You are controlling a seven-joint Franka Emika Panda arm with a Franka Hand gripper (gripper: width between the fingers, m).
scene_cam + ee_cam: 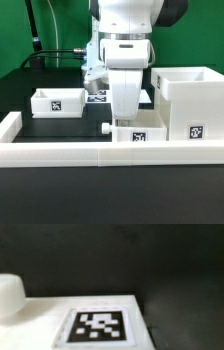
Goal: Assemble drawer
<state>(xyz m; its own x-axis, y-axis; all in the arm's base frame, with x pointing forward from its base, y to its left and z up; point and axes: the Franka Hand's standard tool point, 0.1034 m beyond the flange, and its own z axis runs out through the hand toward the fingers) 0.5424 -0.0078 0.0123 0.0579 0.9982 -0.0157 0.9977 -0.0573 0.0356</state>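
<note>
The tall white housing [190, 100] stands at the exterior view's right, with a tag on its front. One shallow tray [57, 101] sits at the left. The second tray [140, 135], with a white knob [106, 128] on its left side, lies against the low front wall. My gripper [124, 116] hangs straight down onto this tray's left part, and its fingers do not show clearly. The wrist view shows a white tagged face [98, 325] close up with a white rounded part [10, 294] beside it; no fingers show there.
A long low white wall [70, 152] edges the table's front, turning back at the left end [8, 125]. The marker board [97, 97] lies behind my arm. Black cables run along the back left. The table top is black.
</note>
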